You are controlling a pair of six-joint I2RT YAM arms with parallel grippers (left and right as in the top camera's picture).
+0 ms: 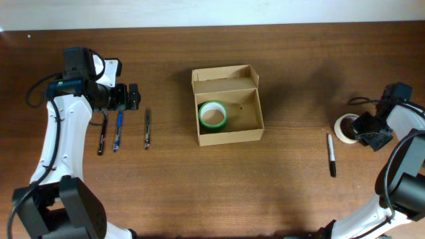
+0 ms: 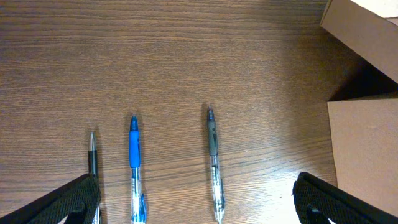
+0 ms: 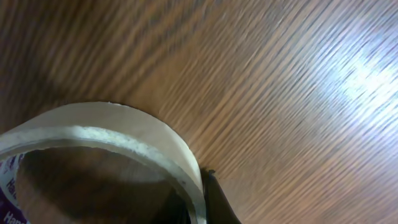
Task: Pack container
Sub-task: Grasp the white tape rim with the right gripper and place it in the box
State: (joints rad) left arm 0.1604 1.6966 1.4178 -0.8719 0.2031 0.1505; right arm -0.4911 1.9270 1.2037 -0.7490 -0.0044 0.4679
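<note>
Container (image 1: 244,114) holds green roll (image 1: 213,114); white roll (image 3: 93,134) print illegible.

The open container (image 1: 229,137) holds a green tape roll (image 1: 213,114), a black marker (image 1: 331,155) lying well apart to its right.

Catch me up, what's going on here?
Two arms are packing the open cardboard box in the middle. A green tape roll already lies inside it. The left gripper hovers over three pens, fingers spread wide, holding nothing. The right gripper is at a white tape roll, one finger beside its rim; it has gripped the roll. A black marker lies nearby, unpacked.
</note>
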